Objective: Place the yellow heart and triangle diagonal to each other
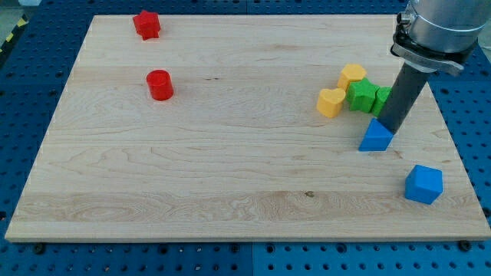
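The yellow heart [331,102] lies right of the board's middle, at the left end of a small cluster. The blue triangle [376,136] lies below and to the right of the heart, a short gap apart from it. My tip [390,127] rests at the triangle's upper right edge, touching or nearly touching it. The dark rod slants up to the view's right and hides part of a green block [384,97].
A yellow hexagon-like block [352,76] and a green block [363,95] sit close to the heart's right. A blue cube [423,184] lies at the lower right. A red star [146,24] and a red cylinder [159,84] lie at the upper left. The wooden board [192,169] sits on a blue pegboard.
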Controlling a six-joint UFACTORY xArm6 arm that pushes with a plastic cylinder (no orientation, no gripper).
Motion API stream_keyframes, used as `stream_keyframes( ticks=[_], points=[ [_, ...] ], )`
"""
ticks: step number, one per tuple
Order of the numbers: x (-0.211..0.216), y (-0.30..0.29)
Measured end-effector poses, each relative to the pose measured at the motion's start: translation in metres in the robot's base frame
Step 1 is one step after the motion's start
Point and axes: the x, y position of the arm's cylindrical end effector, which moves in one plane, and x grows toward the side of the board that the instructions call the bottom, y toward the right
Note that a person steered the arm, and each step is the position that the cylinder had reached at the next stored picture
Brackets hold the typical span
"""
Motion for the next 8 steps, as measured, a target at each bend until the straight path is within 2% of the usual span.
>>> stream_keyframes(
  ticks=[2, 5, 6, 8],
  points=[
    [0.022, -0.006],
    [0.017, -0.030],
    [0.002, -0.007],
    [-0.048, -0.035]
  ],
)
